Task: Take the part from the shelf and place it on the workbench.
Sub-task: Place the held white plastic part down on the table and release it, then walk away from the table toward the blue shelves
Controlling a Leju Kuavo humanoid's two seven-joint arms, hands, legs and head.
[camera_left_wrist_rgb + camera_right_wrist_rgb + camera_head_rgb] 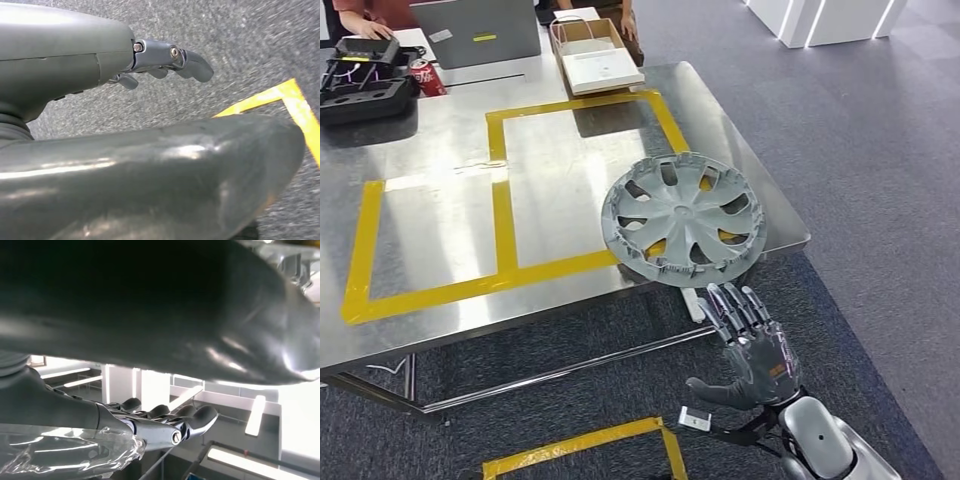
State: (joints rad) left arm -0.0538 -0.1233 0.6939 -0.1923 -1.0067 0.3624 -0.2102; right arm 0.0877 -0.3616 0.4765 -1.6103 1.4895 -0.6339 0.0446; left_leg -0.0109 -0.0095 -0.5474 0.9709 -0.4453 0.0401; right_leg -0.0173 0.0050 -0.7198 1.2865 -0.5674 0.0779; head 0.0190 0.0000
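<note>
The part, a grey wheel cover (684, 218) with curved spokes, lies flat on the steel workbench (546, 190), over the near right corner of a yellow tape square, its rim slightly past the table's front edge. My right hand (746, 350) hovers just in front of and below the cover, palm down, fingers straight and spread, thumb out, holding nothing and apart from the cover. The right wrist view shows those fingers (166, 422) stretched out. My left hand (162, 60) hangs over the grey carpet with fingers extended and nothing in them.
Yellow tape (501, 210) marks two squares on the workbench. At the far side stand a black tray (365, 80), a red can (429, 78), a laptop (482, 30) and a cardboard box (595, 55); people sit behind them. Yellow floor tape (584, 445) lies below.
</note>
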